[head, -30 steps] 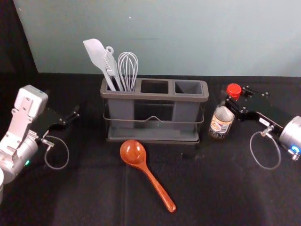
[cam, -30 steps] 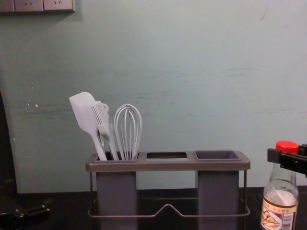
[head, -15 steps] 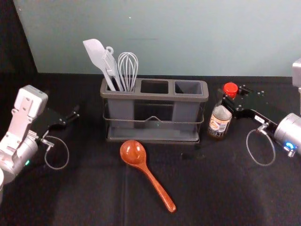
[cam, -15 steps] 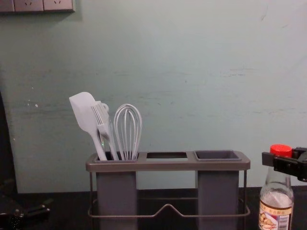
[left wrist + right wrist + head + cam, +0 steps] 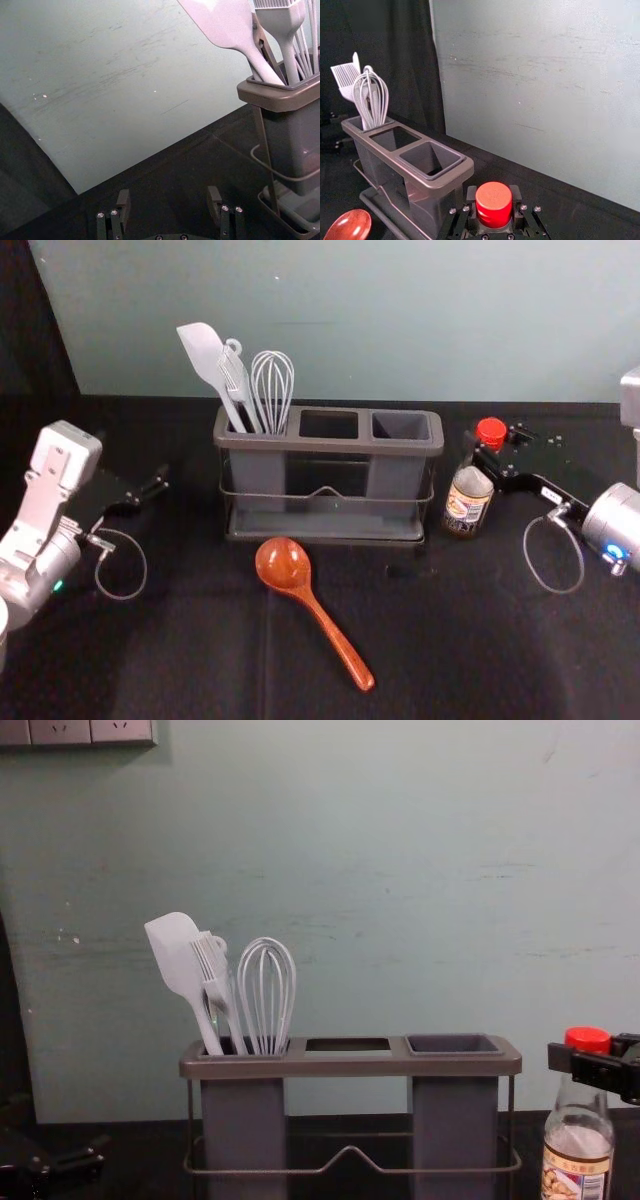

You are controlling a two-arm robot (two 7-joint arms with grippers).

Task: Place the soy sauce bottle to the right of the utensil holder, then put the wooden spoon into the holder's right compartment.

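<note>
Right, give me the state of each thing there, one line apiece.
Clear glass soy sauce bottle with red cap: capped, roughly upright.
Black right hand: shut on the bottle.
Black left hand: open, holding nothing.
Reddish-brown wooden spoon: lying down, unheld.
Grey utensil holder: upright, right compartment empty.
White spatula: standing in left compartment.
White bristled brush: same.
White wire whisk: same.

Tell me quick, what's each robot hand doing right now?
Left gripper: open and empty, left of the utensil holder.
Right gripper: closed on the soy sauce bottle near its top.
</note>
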